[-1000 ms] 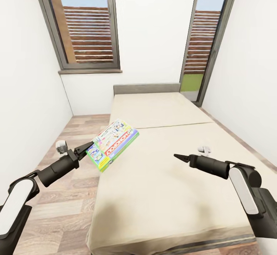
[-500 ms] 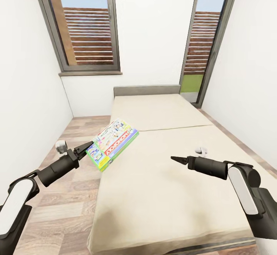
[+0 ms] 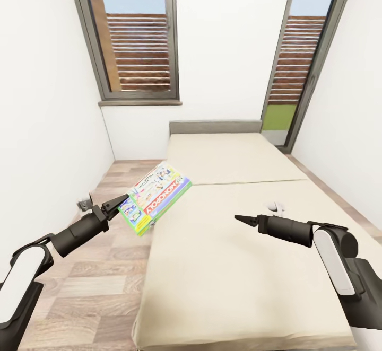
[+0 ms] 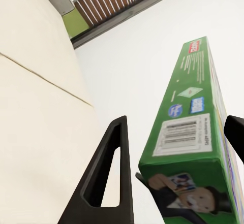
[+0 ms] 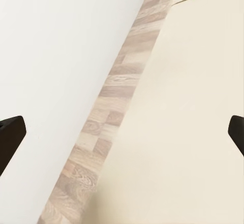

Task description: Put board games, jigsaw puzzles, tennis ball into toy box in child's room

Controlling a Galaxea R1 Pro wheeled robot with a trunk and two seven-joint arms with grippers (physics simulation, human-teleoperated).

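Left gripper [image 3: 123, 203] clamps our board game [image 3: 155, 197] at 10 o'clock beside bed [image 3: 244, 266]; right gripper [image 3: 243, 218] splayed, empty; we judge delivery to toy box pending

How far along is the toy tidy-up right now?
Early. The left gripper holds a Monopoly board game in the air beside the bed, whose top now looks bare of games. The right gripper hovers over the mattress, holding nothing. The game has yet to reach the toy box.
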